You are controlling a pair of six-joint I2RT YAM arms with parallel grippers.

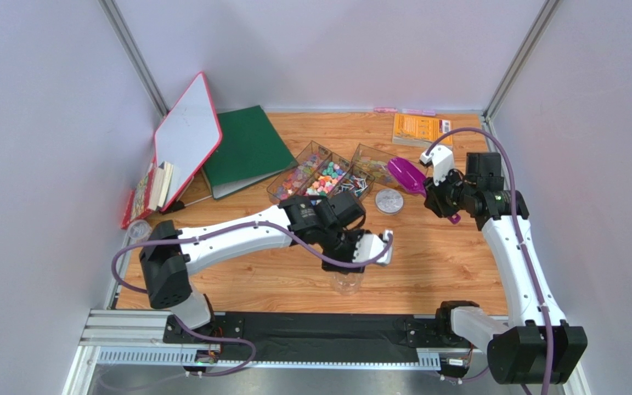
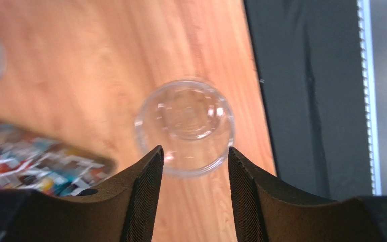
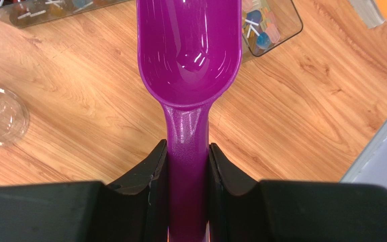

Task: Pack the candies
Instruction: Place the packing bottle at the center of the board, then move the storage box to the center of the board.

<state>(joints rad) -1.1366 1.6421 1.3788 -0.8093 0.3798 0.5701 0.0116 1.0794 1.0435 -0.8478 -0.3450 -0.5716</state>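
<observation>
1. The left fingers (image 2: 147, 174) stand open above a clear cup; the cup sits on the desk (image 2: 79, 60) by its front edge.
2. The right fingers (image 3: 156, 164) are clamped on the purple scoop's (image 3: 189, 45) handle.
3. The candies (image 1: 321, 177) lie in clear trays (image 1: 307, 156) toward the desk's far side; the scoop's bowl hangs just beside them.

Robot lab test cell: white wall panels (image 1: 39, 123), aluminium rail (image 1: 121, 329), wooden tabletop (image 1: 443, 263).
</observation>
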